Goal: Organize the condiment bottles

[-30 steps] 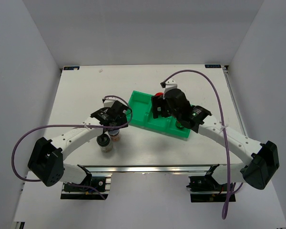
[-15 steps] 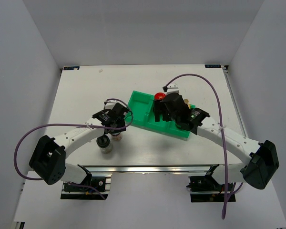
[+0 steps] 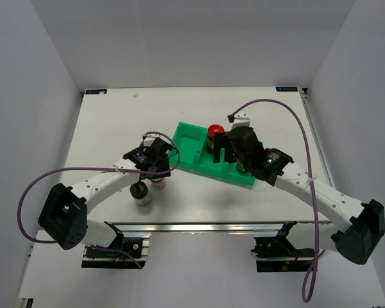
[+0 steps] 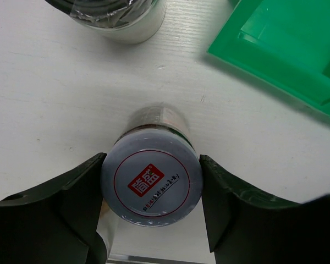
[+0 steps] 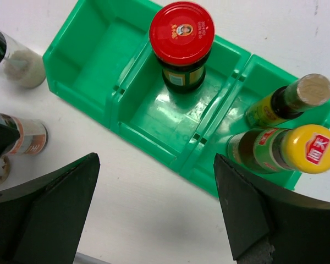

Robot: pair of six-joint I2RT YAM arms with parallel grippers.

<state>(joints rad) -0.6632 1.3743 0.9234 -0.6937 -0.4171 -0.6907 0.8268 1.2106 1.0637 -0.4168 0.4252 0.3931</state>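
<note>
The left fingers (image 4: pixel 80 195) grip a round jar with printed grey lid (image 4: pixel 151 181); the right fingers (image 5: pixel 52 206) stand open above the glossy green plastic tray (image 5: pixel 85 63).

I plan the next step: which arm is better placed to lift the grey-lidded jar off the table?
Left. The left claw grips the grey-lidded jar; the right claw hangs open over the green tray.

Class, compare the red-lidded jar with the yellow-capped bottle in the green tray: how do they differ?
The red-lidded jar is squat and wide; the yellow-capped bottle is slim. The jar has the middle compartment to itself; the bottle shares an end compartment with a tan-capped bottle. Both stand inside the green tray.
</note>
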